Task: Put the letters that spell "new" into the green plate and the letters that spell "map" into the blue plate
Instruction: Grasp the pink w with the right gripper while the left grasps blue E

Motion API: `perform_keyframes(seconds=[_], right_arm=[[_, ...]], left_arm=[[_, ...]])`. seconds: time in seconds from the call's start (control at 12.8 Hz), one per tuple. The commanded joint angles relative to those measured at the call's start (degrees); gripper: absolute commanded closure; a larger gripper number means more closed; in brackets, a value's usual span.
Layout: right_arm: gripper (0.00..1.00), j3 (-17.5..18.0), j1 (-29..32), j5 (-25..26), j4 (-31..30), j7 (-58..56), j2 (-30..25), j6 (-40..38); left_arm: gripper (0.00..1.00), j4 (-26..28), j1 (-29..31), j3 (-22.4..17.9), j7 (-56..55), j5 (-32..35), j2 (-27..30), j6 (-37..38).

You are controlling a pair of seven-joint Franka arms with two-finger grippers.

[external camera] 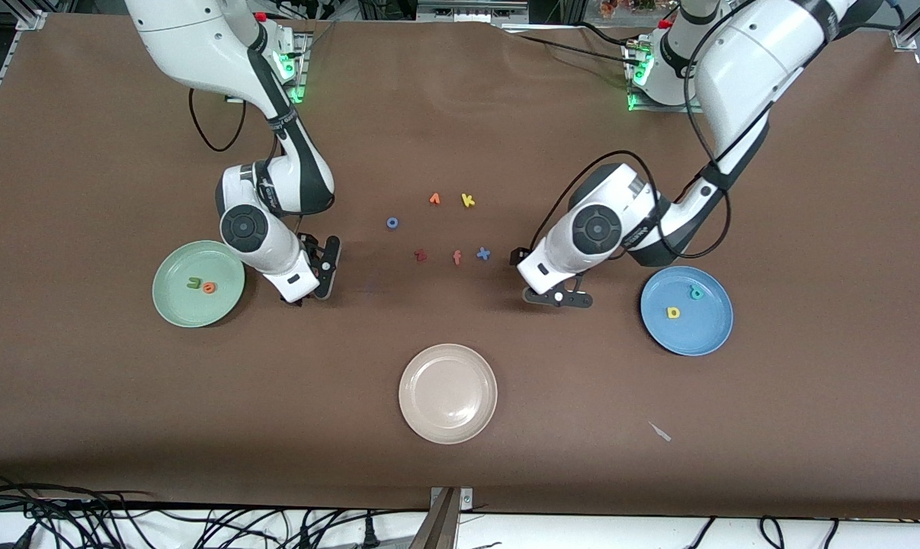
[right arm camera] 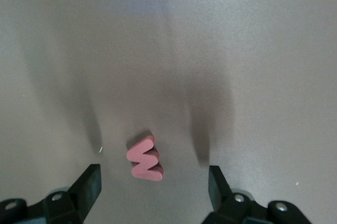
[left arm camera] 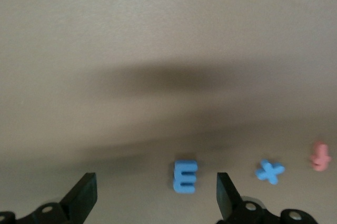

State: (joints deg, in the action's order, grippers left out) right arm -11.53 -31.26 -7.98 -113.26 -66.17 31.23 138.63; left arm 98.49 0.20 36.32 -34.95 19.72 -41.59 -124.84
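The pale green plate [external camera: 171,305] holds the olive n [external camera: 193,283] and the orange e [external camera: 209,287]. Beside it, my right gripper [external camera: 315,286] [right arm camera: 154,174] is low over the table and open, with the pinkish-red w [right arm camera: 145,158] lying on the cloth between its fingers, untouched. The blue plate [external camera: 707,335] holds the teal p [external camera: 695,292] and the yellow a [external camera: 673,312]. My left gripper [external camera: 542,293] [left arm camera: 156,182] is low beside that plate and open, and the blue m [left arm camera: 185,176] lies between its fingers, closer to one. Both grippers hide their letters in the front view.
Loose letters lie mid-table between the arms: a blue o [external camera: 392,223], an orange v-like letter [external camera: 434,199], a yellow k [external camera: 468,200], a dark red z [external camera: 421,255], a pinkish-red f [external camera: 457,258] and a blue x [external camera: 483,254] [left arm camera: 270,171]. A cream plate [external camera: 447,427] sits nearer the front camera.
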Motion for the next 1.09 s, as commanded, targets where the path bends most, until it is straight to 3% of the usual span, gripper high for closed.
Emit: perform_keyframes(seconds=[0.0, 0.31, 0.47, 0.62, 0.86, 0.93, 1.01], right_arm=[[0.19, 0.5, 0.0, 0.0, -1.4, -1.8, 0.3, 1.4], [0.37, 1.2, 0.0, 0.0, -1.6, -2.5, 0.7, 2.3], [0.74, 1.2, -0.6, 0.0, -1.5, -3.2, 0.9, 2.3], [0.96, 1.2, -0.7, 0.0, -1.5, -3.2, 0.9, 2.5], [1.0, 1.2, -0.8, 0.1, -1.2, -3.2, 0.9, 2.5], [1.0, 1.2, -0.9, 0.0, -0.9, -3.2, 0.9, 2.3], [1.0, 1.2, -0.9, -0.1, -0.6, -3.2, 0.8, 2.1]], left_arm=[[0.0, -1.5, -1.9, -0.9, 0.6, 3.2, -1.4, -0.1], [0.13, -0.7, -4.1, -0.9, 0.2, 3.1, -2.2, 0.0], [0.13, -0.7, -4.2, -1.0, 0.2, 3.2, -3.6, -0.1], [0.13, -0.6, -4.2, -1.0, 0.1, 3.2, -4.4, -0.8], [0.23, -0.2, -6.0, -2.2, -0.3, 3.9, -5.1, -0.9], [0.31, -0.2, -6.3, -2.7, -0.3, 4.2, -5.2, -1.0], [0.48, -0.2, -6.4, -2.7, -0.3, 4.2, -5.2, -0.9]])
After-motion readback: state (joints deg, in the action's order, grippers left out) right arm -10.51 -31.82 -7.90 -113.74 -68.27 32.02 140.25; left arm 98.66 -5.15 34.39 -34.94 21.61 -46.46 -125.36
